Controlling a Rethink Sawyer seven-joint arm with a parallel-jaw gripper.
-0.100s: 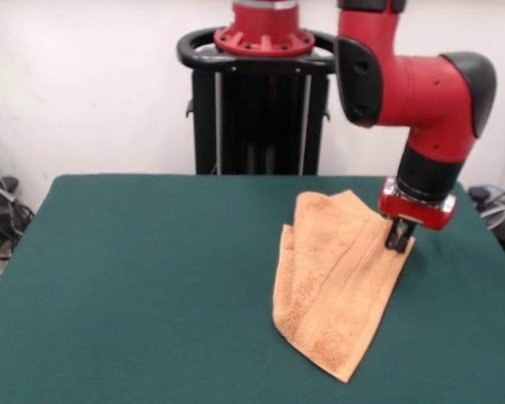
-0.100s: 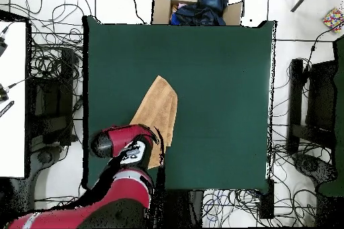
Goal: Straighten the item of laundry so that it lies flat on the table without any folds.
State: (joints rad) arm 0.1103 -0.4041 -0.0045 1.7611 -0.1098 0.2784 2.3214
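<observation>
Here, from the front, I see the towel (image 1: 337, 282) folded lengthwise and lying slantwise near the table's (image 1: 151, 278) right edge. My gripper (image 1: 399, 239) is down at the towel's right-hand edge with its fingers close together on the cloth, apparently pinching it. From overhead, the towel (image 2: 158, 110) lies toward the table's (image 2: 222, 92) left edge, and the arm (image 2: 124, 149) hides the gripper.
</observation>
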